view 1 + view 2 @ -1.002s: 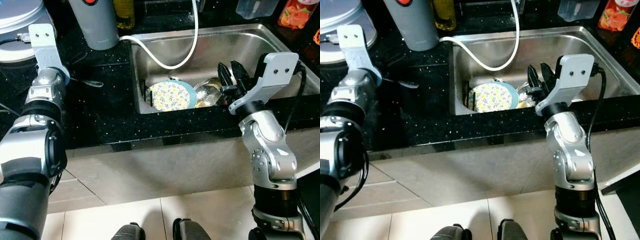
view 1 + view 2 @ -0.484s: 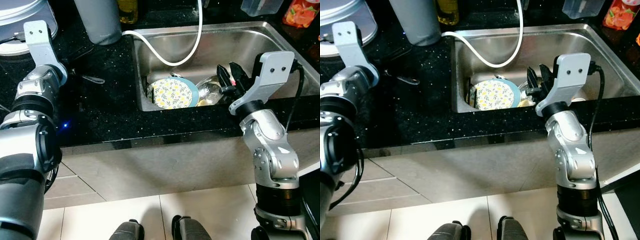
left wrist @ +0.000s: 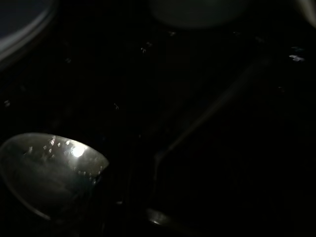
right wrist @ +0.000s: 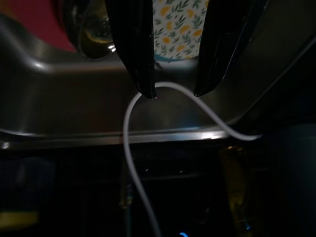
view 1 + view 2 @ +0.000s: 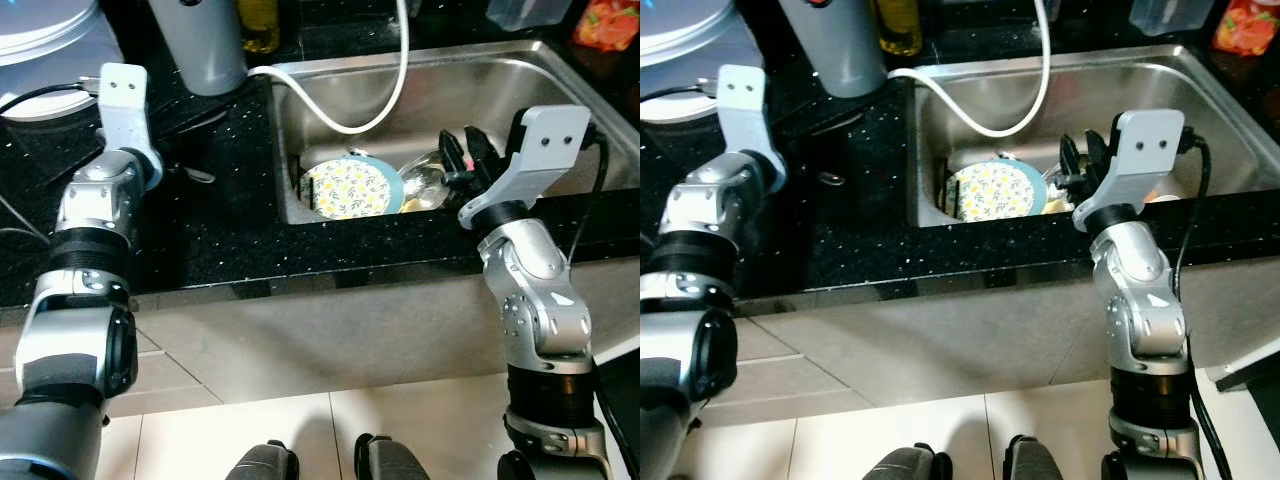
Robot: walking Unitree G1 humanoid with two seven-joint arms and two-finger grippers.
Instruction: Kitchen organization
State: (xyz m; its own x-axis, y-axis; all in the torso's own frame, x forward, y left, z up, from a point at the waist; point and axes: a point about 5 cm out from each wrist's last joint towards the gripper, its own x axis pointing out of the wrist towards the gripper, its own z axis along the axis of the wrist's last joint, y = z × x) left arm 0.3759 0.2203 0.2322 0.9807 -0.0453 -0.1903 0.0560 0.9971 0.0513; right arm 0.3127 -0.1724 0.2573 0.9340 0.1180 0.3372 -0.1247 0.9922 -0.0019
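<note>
Since a second ago our left arm has swung inward over the dark tabletop [image 5: 230,250], nearer the spoon [image 3: 49,173]; whether the left pincer is open we cannot tell. Our right pincer [image 5: 468,165] hangs open and empty over the sink [image 5: 560,75], with the flowered plate [image 5: 350,187] and steel bowl [image 5: 425,185] below and to the left of its fingers. We judge the white hose [image 5: 385,100] looping ahead could snag a finger on any reach, dragging the dishes.
</note>
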